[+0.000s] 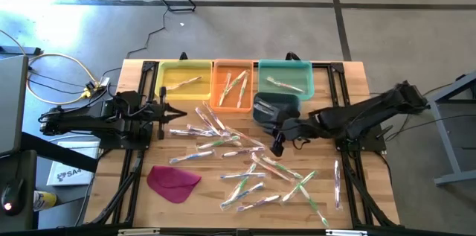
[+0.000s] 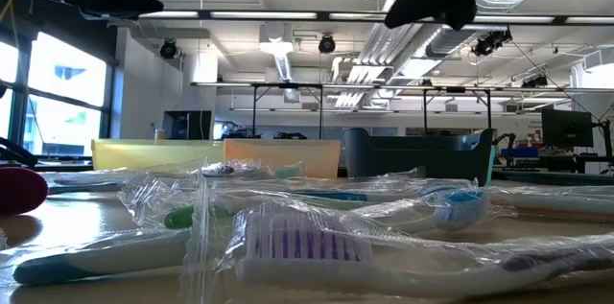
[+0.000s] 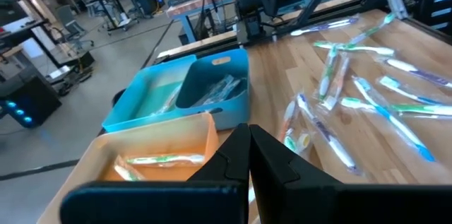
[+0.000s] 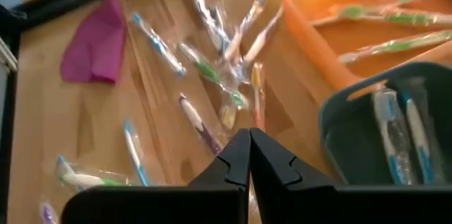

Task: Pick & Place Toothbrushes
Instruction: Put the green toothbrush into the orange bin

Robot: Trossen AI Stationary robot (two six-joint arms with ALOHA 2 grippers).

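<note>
- Lots of toothbrushes [image 1: 223, 141] in shiny wrappers, spread over the middle of the wooden desk [image 1: 349, 87].
- A few more already in the yellow bin [image 1: 182, 80], the orange bin [image 1: 233, 83] and the blue-green bin [image 1: 284, 80] along the far edge.
- One dark tub [image 1: 274, 108] just in front of the blue-green bin, with two toothbrushes inside.
- A flat pink cloth [image 1: 173, 181] near the front, apart from the pile.
- Right hand [image 1: 277, 147] high over the pile, next to the dark tub, fingers pressed together. Nothing seen between them.
- Left hand [image 1: 178, 114] waiting near the yellow bin, fingers together, empty.
- Might go wrong: slippery wrappers. Easy to pinch only the plastic and let the toothbrush slide out.
- Might go wrong: toothbrushes crossed on top of each other. Could lift two at once, or knock the others away.
- Might go wrong: one toothbrush [image 1: 338, 184] lying close to the right side of the desk. A small push could send it off.
- Might go wrong: dark tub very near the right hand. A bump could shove it.
</note>
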